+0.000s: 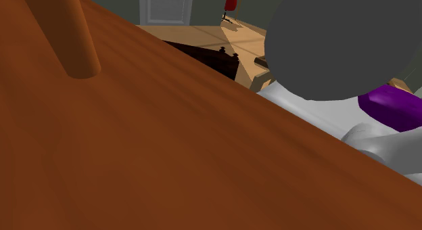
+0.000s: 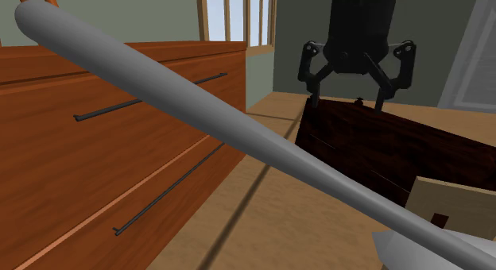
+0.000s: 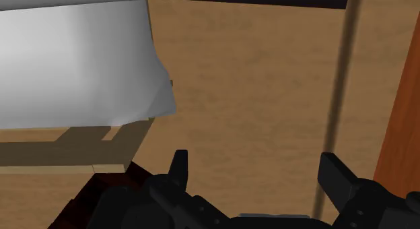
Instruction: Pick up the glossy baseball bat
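Furniture crowds the scene: an orange-brown dresser (image 2: 95, 173) with dark bar handles (image 2: 151, 98) fills the second exterior view's left, and a dark wooden cabinet (image 2: 373, 141) stands beyond it, with the tan wooden end of a white-covered bed just beside it. The gripper (image 2: 347, 102) hangs over the floor beside that cabinet with its fingers spread apart and nothing between them; the wrist view shows them (image 3: 256, 167) parted above tan floor (image 3: 269, 93). The baseball bat (image 2: 238, 132) is plain grey, smooth and softly shiny. It slants across the foreground from thick barrel at upper left to thin handle at lower right, well apart from the gripper. What it rests on cannot be told.
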